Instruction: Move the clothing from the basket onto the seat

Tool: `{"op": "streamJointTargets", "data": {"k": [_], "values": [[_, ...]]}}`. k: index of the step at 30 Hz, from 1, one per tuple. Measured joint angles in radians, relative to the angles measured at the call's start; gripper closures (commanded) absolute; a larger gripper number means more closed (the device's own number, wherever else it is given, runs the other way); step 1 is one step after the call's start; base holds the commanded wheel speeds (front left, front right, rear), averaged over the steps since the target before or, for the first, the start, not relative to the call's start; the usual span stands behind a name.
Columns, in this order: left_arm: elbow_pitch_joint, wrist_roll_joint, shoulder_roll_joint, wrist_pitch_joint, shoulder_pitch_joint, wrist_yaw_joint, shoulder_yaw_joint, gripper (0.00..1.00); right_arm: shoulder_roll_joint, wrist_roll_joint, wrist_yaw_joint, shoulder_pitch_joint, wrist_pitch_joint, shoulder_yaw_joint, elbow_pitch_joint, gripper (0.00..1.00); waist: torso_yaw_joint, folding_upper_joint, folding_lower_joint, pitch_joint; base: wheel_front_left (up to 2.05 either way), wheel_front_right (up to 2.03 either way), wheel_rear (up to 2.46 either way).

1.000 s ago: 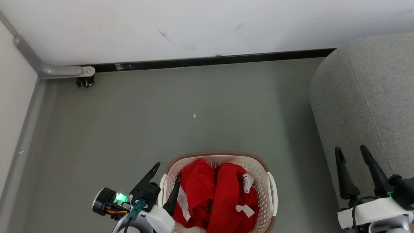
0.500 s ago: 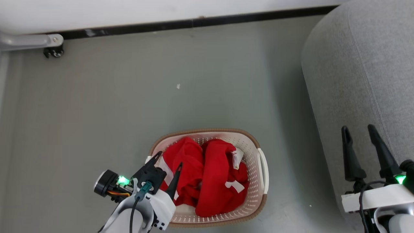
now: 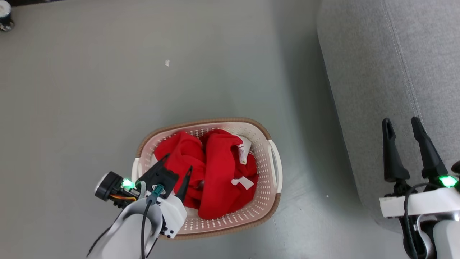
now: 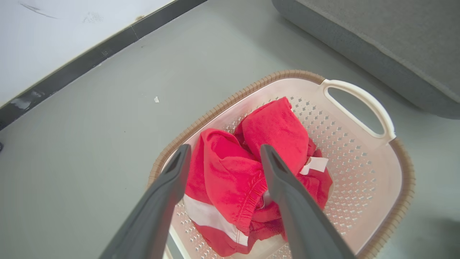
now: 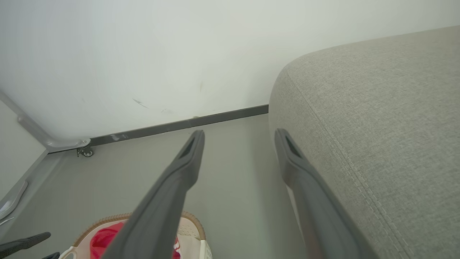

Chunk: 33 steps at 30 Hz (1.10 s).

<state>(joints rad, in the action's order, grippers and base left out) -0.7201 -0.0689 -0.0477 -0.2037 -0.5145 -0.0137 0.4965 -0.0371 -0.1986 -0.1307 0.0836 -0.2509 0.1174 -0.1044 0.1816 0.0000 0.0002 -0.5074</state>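
hovering over the near left corner of the basket (image 3: 201, 122), the left hand (image 3: 178, 161) has its fingers spread wide and empty, straddling a red fold of the clothing (image 3: 215, 169), which lies heaped inside the basket on the floor. to lift well, it should sink deep enough to pinch a thick bunch rather than thin trim, avoiding the perforated wall. the right hand (image 3: 400, 119) is spread and empty too, above the seat (image 3: 377, 54) edge.
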Motion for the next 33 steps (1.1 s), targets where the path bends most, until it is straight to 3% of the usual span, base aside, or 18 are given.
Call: {"op": "streamJointTargets", "data": {"k": [15, 29, 30, 31, 32, 33], "values": [[-0.091, 0.047, -0.059, 0.000, -0.108, -0.002, 0.002, 0.00, 0.000, -0.059, 0.000, 0.084, 0.000, -0.045, 0.007, 0.00, 0.100, 0.0000, 0.0000, -0.128, 0.00, 0.00, 0.00], [-0.158, 0.061, -0.116, 0.027, -0.178, -0.069, -0.035, 0.00, 0.000, -0.092, 0.000, 0.164, 0.000, -0.102, 0.016, 0.00, 0.175, 0.0000, 0.0000, -0.209, 0.00, 0.00, 0.00], [-0.165, 0.061, -0.116, 0.032, -0.178, -0.069, -0.035, 0.05, 0.000, -0.094, 0.000, 0.171, 0.000, -0.104, 0.016, 0.00, 0.179, 0.0000, 0.0000, -0.214, 0.00, 0.00, 0.00], [-0.170, 0.061, -0.115, 0.035, -0.178, -0.070, -0.035, 0.24, 0.000, -0.095, 0.000, 0.175, 0.000, -0.106, 0.017, 0.00, 0.183, 0.0000, 0.0000, -0.219, 0.00, 0.00, 0.00], [-0.173, 0.061, -0.113, 0.036, -0.178, -0.073, -0.034, 0.52, 0.000, -0.100, 0.000, 0.177, 0.000, -0.109, 0.018, 0.00, 0.187, 0.0000, 0.0000, -0.224, 0.00, 0.00, 0.00], [-0.174, 0.061, -0.113, 0.036, -0.178, -0.073, -0.033, 0.67, 0.000, -0.100, 0.000, 0.182, 0.000, -0.112, 0.020, 0.00, 0.191, 0.0000, -0.0001, -0.228, 0.00, 0.00, 0.00]]}}
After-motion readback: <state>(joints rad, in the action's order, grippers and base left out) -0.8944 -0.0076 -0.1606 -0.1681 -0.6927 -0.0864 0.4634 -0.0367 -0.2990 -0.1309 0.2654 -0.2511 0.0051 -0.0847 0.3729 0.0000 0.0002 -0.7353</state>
